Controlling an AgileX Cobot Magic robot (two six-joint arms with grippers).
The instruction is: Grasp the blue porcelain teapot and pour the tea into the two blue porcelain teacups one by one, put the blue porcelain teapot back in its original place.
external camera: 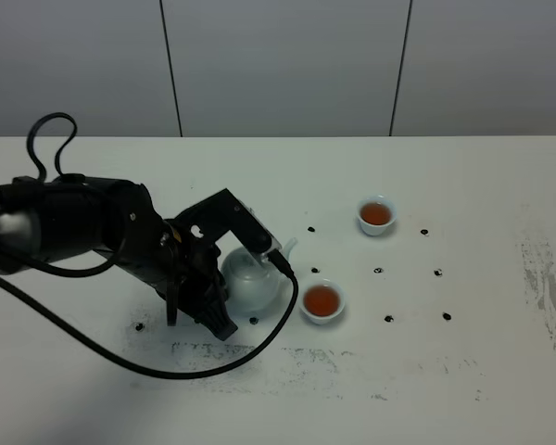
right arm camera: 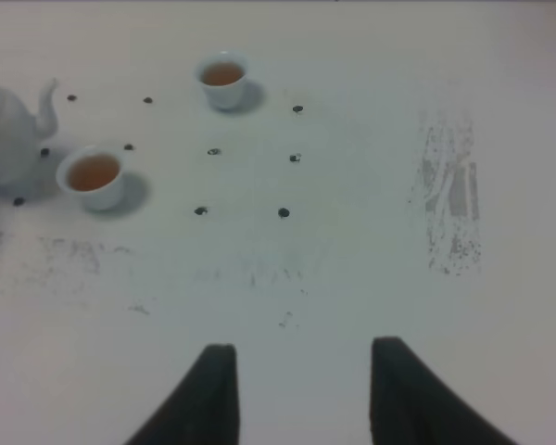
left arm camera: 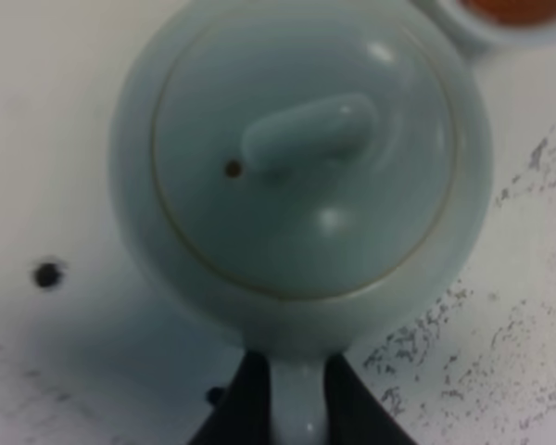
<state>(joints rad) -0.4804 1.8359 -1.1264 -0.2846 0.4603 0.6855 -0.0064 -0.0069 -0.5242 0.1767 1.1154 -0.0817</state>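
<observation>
The blue porcelain teapot (external camera: 252, 283) is held upright above the white table, lid on, spout towards the back right. My left gripper (external camera: 221, 315) is shut on its loop handle (left arm camera: 296, 413), one black finger (left arm camera: 246, 399) on each side. The two blue porcelain teacups both hold reddish-brown tea: the near one (external camera: 322, 301) is just right of the teapot, the far one (external camera: 375, 215) is further back right. The right wrist view also shows the teapot (right arm camera: 5, 134) and the cups (right arm camera: 94, 176) (right arm camera: 222, 79). My right gripper (right arm camera: 301, 389) is open and empty above bare table, away from them.
Small black dots (external camera: 378, 271) mark the table around the cups and teapot. Grey scuffed patches lie along the front (external camera: 259, 357) and at the right edge (external camera: 547, 287). A black cable (external camera: 120, 357) loops from the left arm across the table's front left.
</observation>
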